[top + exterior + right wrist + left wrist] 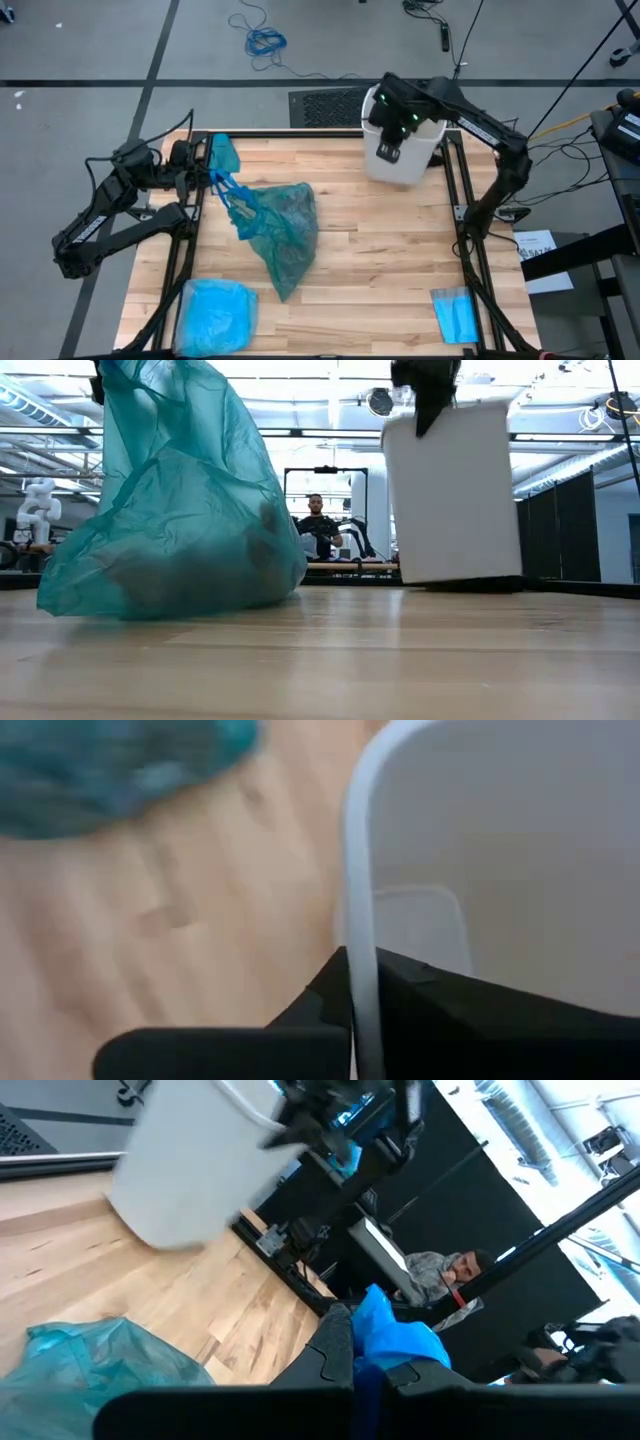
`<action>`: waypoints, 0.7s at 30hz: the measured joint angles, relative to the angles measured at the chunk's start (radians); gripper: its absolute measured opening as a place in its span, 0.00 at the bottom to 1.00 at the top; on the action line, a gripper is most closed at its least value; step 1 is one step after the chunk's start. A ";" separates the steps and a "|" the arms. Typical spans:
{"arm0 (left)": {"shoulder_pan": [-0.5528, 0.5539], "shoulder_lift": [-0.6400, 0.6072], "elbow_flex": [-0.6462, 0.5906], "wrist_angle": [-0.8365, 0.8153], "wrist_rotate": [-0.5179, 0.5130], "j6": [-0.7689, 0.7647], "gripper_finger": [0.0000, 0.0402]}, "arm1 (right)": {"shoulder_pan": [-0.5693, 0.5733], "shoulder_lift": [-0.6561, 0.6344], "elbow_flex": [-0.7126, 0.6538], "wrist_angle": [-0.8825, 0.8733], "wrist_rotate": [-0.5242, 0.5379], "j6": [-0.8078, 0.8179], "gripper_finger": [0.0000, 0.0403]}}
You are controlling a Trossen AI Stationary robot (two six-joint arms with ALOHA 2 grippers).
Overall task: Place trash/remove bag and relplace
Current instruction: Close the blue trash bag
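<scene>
The teal-green bag (280,225) is full and lies left of the table's middle, with its bottom on the wood. In the low view the bag (170,500) rises like a tent, and dark lumps of trash (262,525) show through its wall. My left gripper (207,165) is at the left edge, shut on the bag's top. A white bin (400,150) stands at the far right edge, slightly tilted in the low view (455,490). My right gripper (388,112) is shut on its rim. My left gripper holds a bunched bright-blue strip (395,1335) at the bag's top, pinched between its two fingers, coming level from the table's left side. The bag's top is drawn up toward the gripper and its lower part (285,265) rests on the table. My right gripper grips the bin's rim (358,935) from above, one finger inside the bin and one outside. The bin hangs nearly upright below the fingers (425,405), slightly tilted. I cannot tell whether its base (460,578) touches the table.
A paler sky-blue plastic bag (215,315) lies at the near left corner, and a small folded blue sheet (455,315) at the near right corner. Bare wood (380,250) lies between the bag and the bin. A person (318,525) sits in the room beyond the table.
</scene>
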State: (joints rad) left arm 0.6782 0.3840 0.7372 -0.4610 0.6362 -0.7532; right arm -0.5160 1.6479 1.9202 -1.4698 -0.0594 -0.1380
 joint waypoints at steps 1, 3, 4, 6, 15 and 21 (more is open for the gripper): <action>0.000 0.000 0.000 0.000 0.000 0.000 0.00 | 0.034 -0.022 0.000 -0.009 -0.007 0.024 0.00; 0.000 0.000 0.000 0.000 -0.001 0.000 0.00 | 0.111 -0.068 0.000 -0.032 -0.031 0.079 0.00; 0.000 0.000 0.000 0.000 -0.001 0.000 0.00 | 0.155 -0.089 0.000 -0.049 -0.037 0.115 0.00; 0.000 0.000 0.000 0.000 -0.001 -0.008 0.00 | 0.257 -0.129 0.000 -0.071 -0.035 0.196 0.00; 0.000 0.000 0.000 0.003 -0.021 -0.052 0.00 | 0.907 -0.299 -0.290 -0.088 0.266 0.861 0.00; 0.000 0.000 0.000 0.004 -0.039 -0.077 0.00 | 1.228 -0.289 -0.412 -0.034 0.413 1.270 0.00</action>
State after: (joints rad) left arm 0.6785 0.3840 0.7372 -0.4573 0.5974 -0.8302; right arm 0.7120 1.3593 1.5079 -1.5043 0.3532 1.1317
